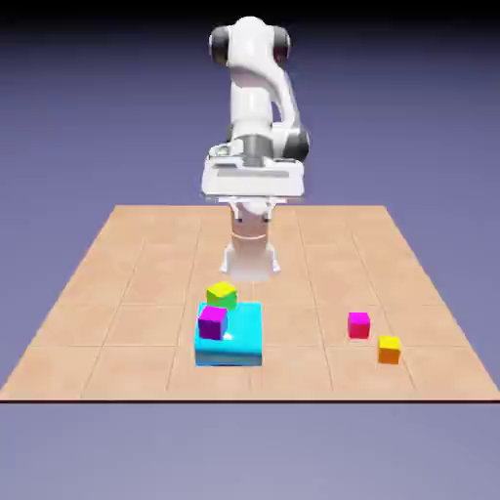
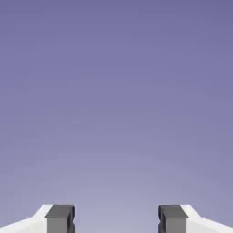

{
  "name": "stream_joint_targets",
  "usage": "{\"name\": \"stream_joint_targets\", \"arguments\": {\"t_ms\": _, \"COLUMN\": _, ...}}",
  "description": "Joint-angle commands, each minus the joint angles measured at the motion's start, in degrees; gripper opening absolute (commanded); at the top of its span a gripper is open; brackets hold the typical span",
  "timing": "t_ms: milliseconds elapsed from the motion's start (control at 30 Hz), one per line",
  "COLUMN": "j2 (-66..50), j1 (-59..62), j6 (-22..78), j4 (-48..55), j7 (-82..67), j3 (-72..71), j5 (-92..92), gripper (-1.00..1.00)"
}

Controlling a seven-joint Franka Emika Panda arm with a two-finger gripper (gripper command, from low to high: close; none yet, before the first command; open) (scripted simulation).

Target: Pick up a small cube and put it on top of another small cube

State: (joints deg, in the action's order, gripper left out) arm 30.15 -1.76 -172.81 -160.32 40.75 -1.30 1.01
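Observation:
The small magenta-pink cube sits on the table toward the exterior view's right. My gripper hangs high above the table's far side, well away from every cube. In the hand view the gripper is open: two grey fingertips stand wide apart with only the blue-violet backdrop between them. No cube shows in the hand view.
A big cyan block lies near the table's front middle with a darker purple cube on its left part. A yellow-green cube rests just behind it. An orange cube sits close to the magenta one, nearer the front edge.

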Motion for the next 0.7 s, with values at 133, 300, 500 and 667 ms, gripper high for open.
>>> {"name": "stream_joint_targets", "arguments": {"t_ms": 133, "j2": -10.4, "j1": -4.4, "j6": 5.0, "j4": 2.8, "j7": -7.1, "j3": -5.4, "j5": 4.2, "gripper": 0.0}}
{"name": "stream_joint_targets", "arguments": {"t_ms": 300, "j2": -20.8, "j1": -8.9, "j6": 9.9, "j4": 5.7, "j7": -14.2, "j3": -10.8, "j5": 8.3, "gripper": 0.0}}
{"name": "stream_joint_targets", "arguments": {"t_ms": 500, "j2": -33.2, "j1": -14.2, "j6": 15.9, "j4": 9.1, "j7": -22.7, "j3": -17.3, "j5": 13.3, "gripper": 0.0}}
{"name": "stream_joint_targets", "arguments": {"t_ms": 667, "j2": -39.8, "j1": -17.0, "j6": 19.0, "j4": 10.9, "j7": -27.2, "j3": -20.7, "j5": 16.0, "gripper": 0.0}}
